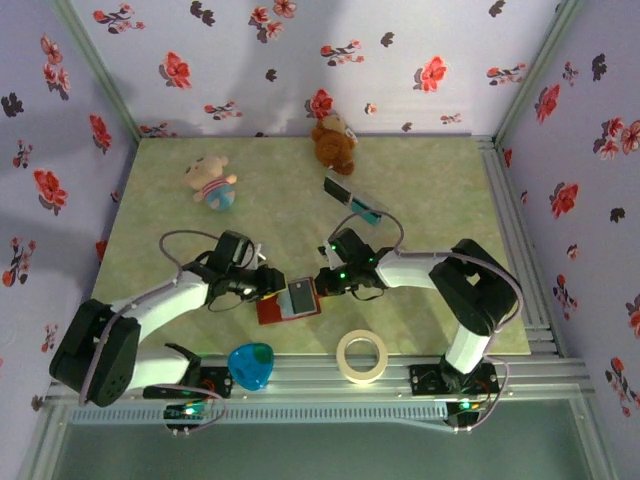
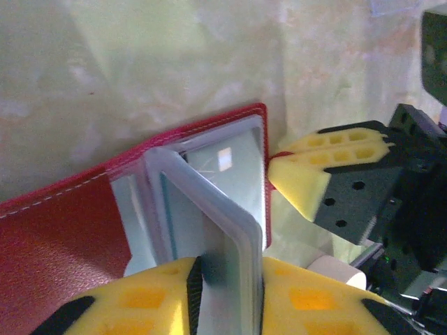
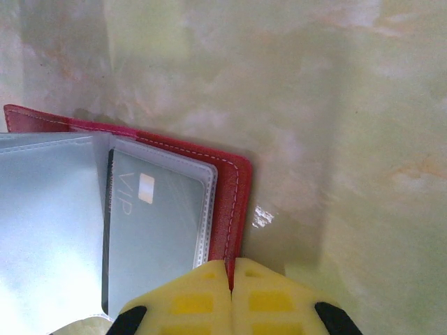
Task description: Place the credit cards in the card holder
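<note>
Left claw (image 2: 225, 271) pinches the wallet's (image 2: 63, 230) clear page (image 2: 209, 209). Right claw (image 3: 231, 266), closed tight, touches its 3 o'clock edge. One card (image 3: 157, 230) inside; two cards (image 1: 341, 188) at 1 o'clock.

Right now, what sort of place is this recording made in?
Probably a staged tabletop booth for robot recordings, not a lived-in room: flowered wallpaper panels close in a green marbled table, metal rails frame its edges, and a teddy bear and plush doll lie at the back.

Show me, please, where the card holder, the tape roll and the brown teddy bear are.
card holder (image 1: 298, 297): top external view, its pale inner sleeve.
tape roll (image 1: 343, 357): top external view, left side of the ring.
brown teddy bear (image 1: 335, 145): top external view, its body.
</note>
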